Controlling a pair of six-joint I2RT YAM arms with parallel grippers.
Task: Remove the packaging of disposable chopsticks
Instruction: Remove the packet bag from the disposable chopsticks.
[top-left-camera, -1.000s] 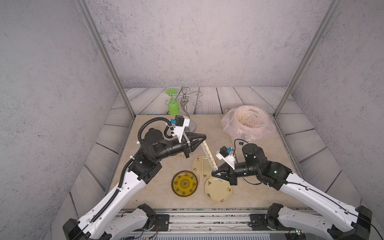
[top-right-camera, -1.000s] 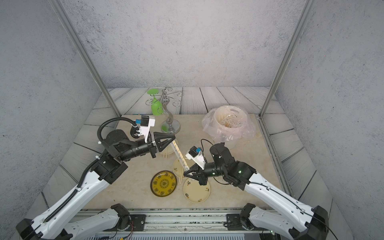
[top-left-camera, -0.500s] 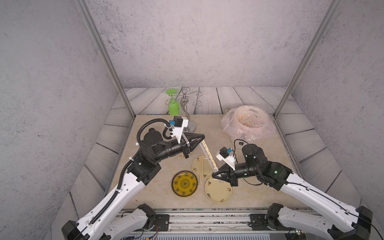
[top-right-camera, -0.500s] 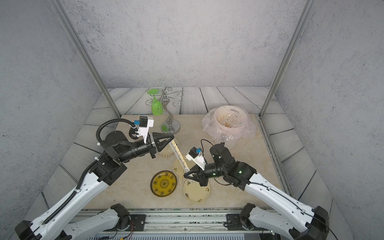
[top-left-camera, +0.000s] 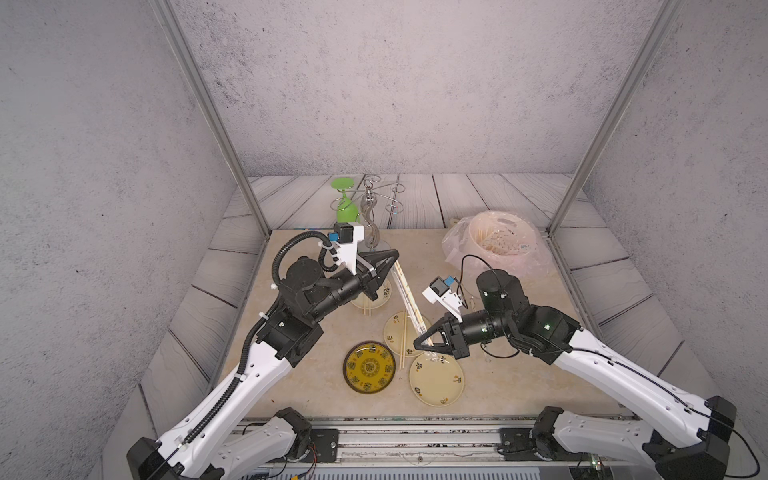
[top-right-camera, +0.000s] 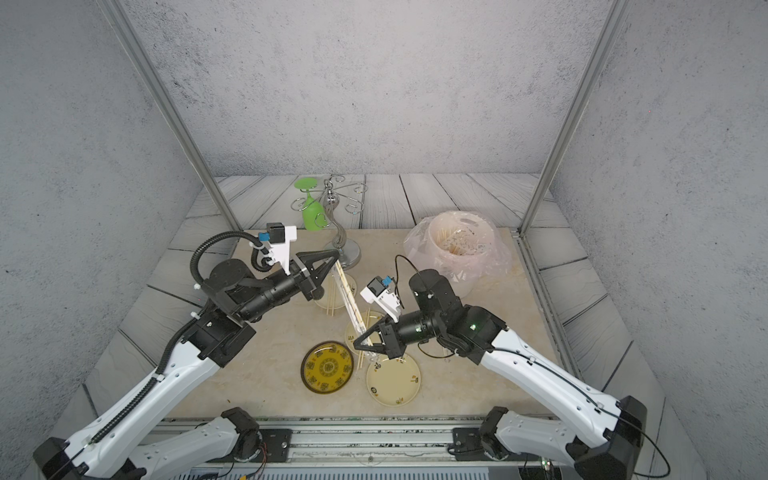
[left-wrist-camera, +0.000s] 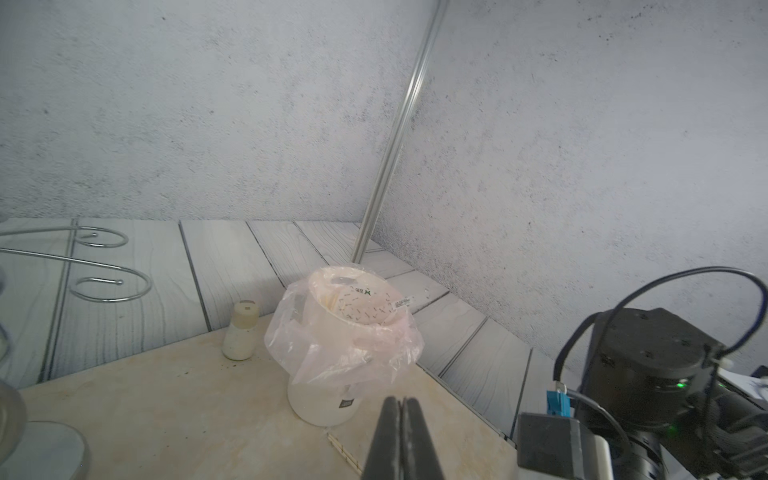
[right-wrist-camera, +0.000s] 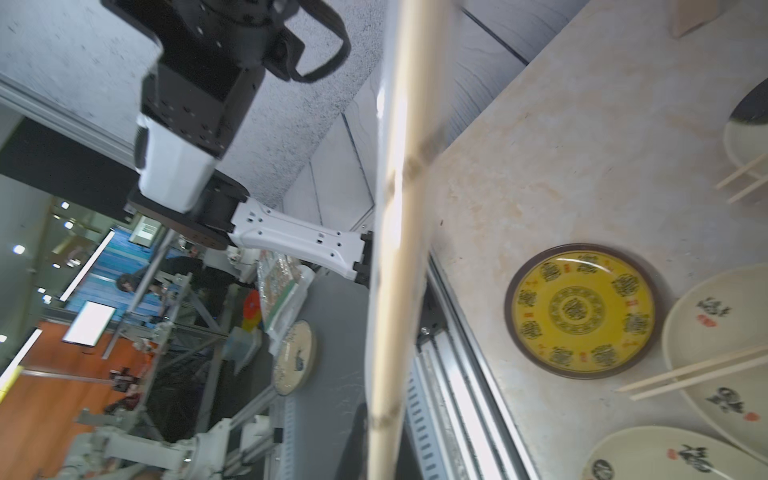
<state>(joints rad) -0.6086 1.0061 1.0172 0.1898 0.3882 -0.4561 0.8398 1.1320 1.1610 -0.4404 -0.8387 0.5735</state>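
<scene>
Sleeve pinched at both ends, set for the pull

The left gripper (top-left-camera: 395, 253) was closed tight on the far end of the sleeve (top-left-camera: 409, 297), which slanted through the air above a cream plate (top-left-camera: 390, 332) with the chopsticks (right-wrist-camera: 399, 208) inside it. The right gripper (top-left-camera: 417, 345) was clamped on the near end of the chopsticks. The step in hand looked like stripping the sleeve. Next, the arms would need to draw apart along the sticks' line, with the left gripper pinching plastic only, and the sleeve would then likely go to the bin (left-wrist-camera: 320, 399) at the far right
</scene>
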